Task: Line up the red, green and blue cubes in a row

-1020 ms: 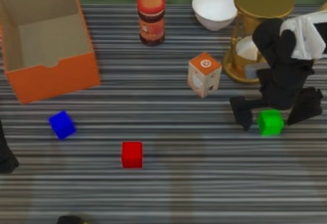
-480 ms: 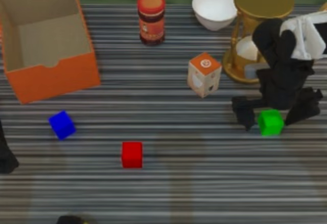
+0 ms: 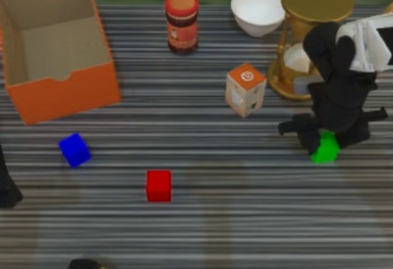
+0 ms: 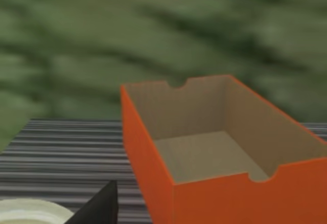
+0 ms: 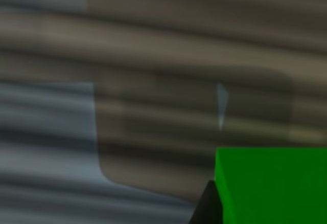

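At the table's right side, the green cube point(image 3: 325, 151) sits between the black fingers of my right gripper point(image 3: 328, 141), which is shut on it. The right wrist view shows the green cube point(image 5: 271, 183) close up, with one dark finger point(image 5: 207, 206) against its side. The red cube point(image 3: 158, 185) rests on the striped table near the middle front. The blue cube point(image 3: 75, 150) lies further left, in front of the orange box. My left gripper point(image 3: 6, 189) stays parked at the table's left edge, mostly out of frame.
An open orange box point(image 3: 55, 48) stands at the back left and also fills the left wrist view point(image 4: 204, 147). A red jar point(image 3: 182, 22), a white bowl point(image 3: 258, 10), a gold hourglass point(image 3: 310, 35) and a beige orange-topped box point(image 3: 245, 89) stand along the back.
My right gripper's fingers have drawn together around the green cube. The cube now looks partly covered by them. The red and blue cubes and the left arm have not moved.
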